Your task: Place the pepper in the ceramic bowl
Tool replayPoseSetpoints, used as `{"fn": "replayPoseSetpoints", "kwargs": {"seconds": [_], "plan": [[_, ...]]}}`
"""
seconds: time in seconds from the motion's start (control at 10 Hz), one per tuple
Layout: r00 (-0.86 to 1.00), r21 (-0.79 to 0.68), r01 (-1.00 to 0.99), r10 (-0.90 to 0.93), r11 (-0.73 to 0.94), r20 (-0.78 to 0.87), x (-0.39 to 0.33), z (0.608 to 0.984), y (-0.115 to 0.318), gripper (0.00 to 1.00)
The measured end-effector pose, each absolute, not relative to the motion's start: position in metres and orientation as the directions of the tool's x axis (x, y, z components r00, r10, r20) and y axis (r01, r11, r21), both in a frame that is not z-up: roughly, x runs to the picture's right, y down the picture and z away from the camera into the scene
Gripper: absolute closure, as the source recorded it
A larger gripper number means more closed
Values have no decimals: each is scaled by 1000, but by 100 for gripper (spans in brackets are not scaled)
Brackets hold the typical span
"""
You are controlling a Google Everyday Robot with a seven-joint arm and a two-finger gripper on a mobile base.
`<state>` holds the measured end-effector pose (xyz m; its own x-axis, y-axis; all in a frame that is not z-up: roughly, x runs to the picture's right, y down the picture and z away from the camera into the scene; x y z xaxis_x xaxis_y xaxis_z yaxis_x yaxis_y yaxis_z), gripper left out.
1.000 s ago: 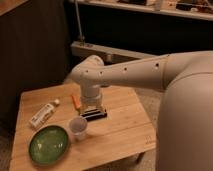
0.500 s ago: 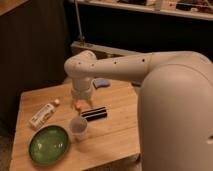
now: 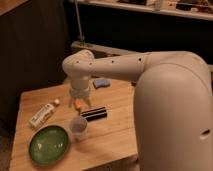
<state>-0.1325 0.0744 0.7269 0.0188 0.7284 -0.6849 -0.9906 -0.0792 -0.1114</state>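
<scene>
One green ceramic bowl (image 3: 48,145) sits at the wooden table's (image 3: 117,135) front-left. Right of it and farther back, the orange pepper (image 3: 78,104) shows directly beneath the gripper (image 3: 78,98). The gripper does not hold it. The bowl lies forward-left of the pepper.

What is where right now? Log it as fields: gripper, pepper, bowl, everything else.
gripper: well above the table middle, directly above the pepper
pepper: orange, under the gripper; not grasped
bowl: green, front left, nothing inside
cup: between bowl and pepper
bar: black, right of the pepper
tube: white, left side
blue object: back of table
task: pepper not yet in bowl
</scene>
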Motion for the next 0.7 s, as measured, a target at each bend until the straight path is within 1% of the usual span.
{"fn": "replayPoseSetpoints", "kwargs": {"seconds": [0.2, 0.3, 0.4, 0.5, 0.7], "plan": [[7, -111, -989, 730, -95, -684, -131, 738, 71, 35], [3, -110, -989, 736, -98, -677, -131, 752, 67, 35], [3, -120, -987, 749, -103, -662, -135, 778, 63, 35], [6, -142, -984, 770, -110, -638, -134, 795, 61, 35], [16, -187, -976, 817, -113, -576, -119, 809, 59, 35]]}}
